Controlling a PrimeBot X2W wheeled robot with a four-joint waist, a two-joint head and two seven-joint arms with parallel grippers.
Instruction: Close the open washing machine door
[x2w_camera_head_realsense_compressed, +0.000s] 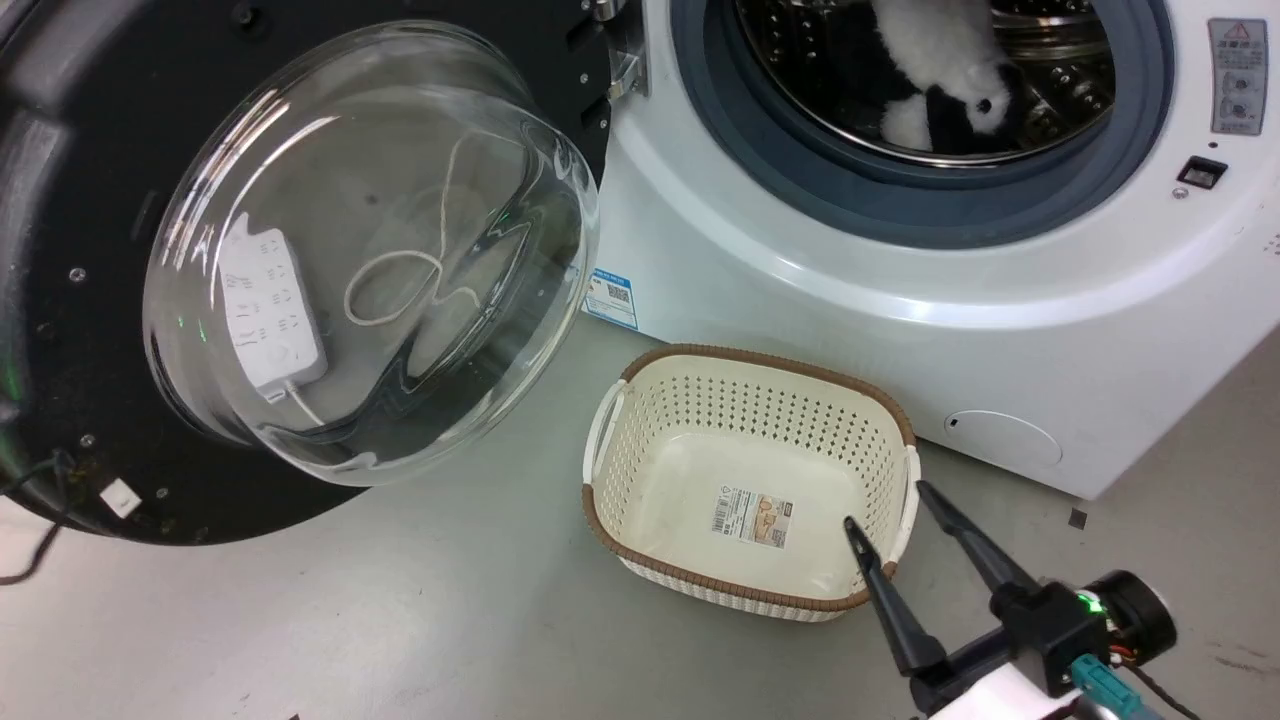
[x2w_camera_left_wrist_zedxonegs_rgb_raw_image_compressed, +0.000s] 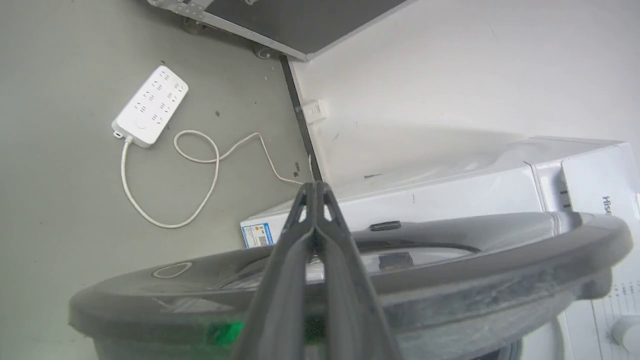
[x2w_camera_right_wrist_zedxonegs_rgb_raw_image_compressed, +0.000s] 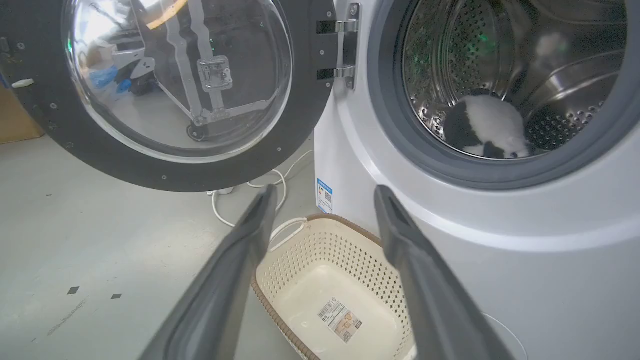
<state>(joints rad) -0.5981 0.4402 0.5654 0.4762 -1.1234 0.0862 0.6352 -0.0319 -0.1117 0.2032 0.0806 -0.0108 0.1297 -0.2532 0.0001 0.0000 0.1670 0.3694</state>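
Two risks judged from this position. First, slipping off the curved rim of the washing machine door (x2w_camera_head_realsense_compressed: 370, 250) if pushed by the closed tips at a glancing angle, leaving it ajar rather than latched. Second, striking the right gripper (x2w_camera_head_realsense_compressed: 884, 503), poised over the basket (x2w_camera_head_realsense_compressed: 760, 356) just in front of the washing machine (x2w_camera_head_realsense_compressed: 900, 290) and possibly within the door's sweep. Door swung wide on its hinge, to the left of the drum opening, glass bowl bulging outward; plush toy (x2w_camera_head_realsense_compressed: 950, 70) lying inside the drum. Fingers of the left gripper (x2w_camera_left_wrist_zedxonegs_rgb_raw_image_compressed: 316, 200) pressed together, holding nothing, lying across the door's outer rim, contact not determinable. Fingers of the right gripper well apart, empty, touching nothing visible.
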